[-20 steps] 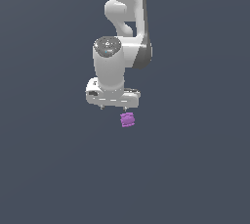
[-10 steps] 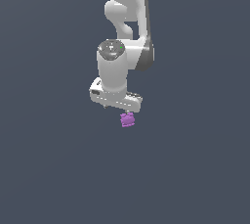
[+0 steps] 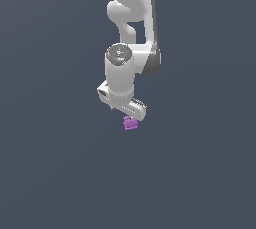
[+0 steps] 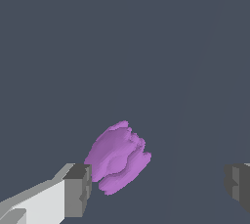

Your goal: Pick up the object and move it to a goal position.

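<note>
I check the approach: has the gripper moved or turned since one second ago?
Yes. Against the purple object, which stays in place, the gripper has turned about its vertical axis, its body now slanting across the exterior view.

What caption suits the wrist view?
Open gripper fingers straddle a small purple bumpy block, closer to one fingertip.

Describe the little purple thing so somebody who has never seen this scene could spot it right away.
Find the white robot arm hanging against the plain dark grey background and follow it down to its gripper. Just below the gripper sits the purple object, a small blocky piece with bumpy edges. In the wrist view it lies between the spread fingers, near one fingertip. It is the only coloured thing in sight.
</note>
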Controlling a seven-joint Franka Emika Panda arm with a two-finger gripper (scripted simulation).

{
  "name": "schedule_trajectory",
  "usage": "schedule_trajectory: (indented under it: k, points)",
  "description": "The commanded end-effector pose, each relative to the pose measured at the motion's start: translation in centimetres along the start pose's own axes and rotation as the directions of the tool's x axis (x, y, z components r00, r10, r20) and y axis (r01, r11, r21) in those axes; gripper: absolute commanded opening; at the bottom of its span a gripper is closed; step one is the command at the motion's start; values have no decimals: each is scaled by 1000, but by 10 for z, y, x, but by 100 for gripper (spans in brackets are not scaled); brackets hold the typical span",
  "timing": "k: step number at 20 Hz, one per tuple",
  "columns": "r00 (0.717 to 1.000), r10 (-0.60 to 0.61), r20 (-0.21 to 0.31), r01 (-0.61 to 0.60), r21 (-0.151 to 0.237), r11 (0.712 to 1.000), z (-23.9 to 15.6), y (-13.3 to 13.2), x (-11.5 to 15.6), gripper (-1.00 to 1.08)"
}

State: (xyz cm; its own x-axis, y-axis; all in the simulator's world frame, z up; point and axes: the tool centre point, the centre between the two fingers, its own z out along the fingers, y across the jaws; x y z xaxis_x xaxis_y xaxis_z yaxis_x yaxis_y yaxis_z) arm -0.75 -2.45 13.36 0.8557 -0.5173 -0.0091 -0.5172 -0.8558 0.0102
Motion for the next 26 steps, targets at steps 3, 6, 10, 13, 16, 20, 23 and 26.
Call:
schedule_trajectory:
  k: [3, 6, 10, 13, 16, 20, 23, 26]
  points:
    - [993, 118, 0, -118, 3, 993, 6, -5, -4, 100]
    - [981, 195, 0, -195, 4, 981, 9, -8, -6, 100]
    - [955, 296, 1, -296, 6, 955, 14, -11, -9, 100]
    - [929, 369, 1, -369, 7, 929, 17, -14, -12, 100]
    - [898, 441, 1, -441, 8, 898, 21, -17, -14, 100]
    - [847, 532, 1, -532, 9, 847, 25, -20, -17, 100]
    - [805, 593, 1, -593, 10, 805, 29, -23, -19, 100]
    - [767, 642, 1, -642, 11, 767, 31, -24, -21, 100]
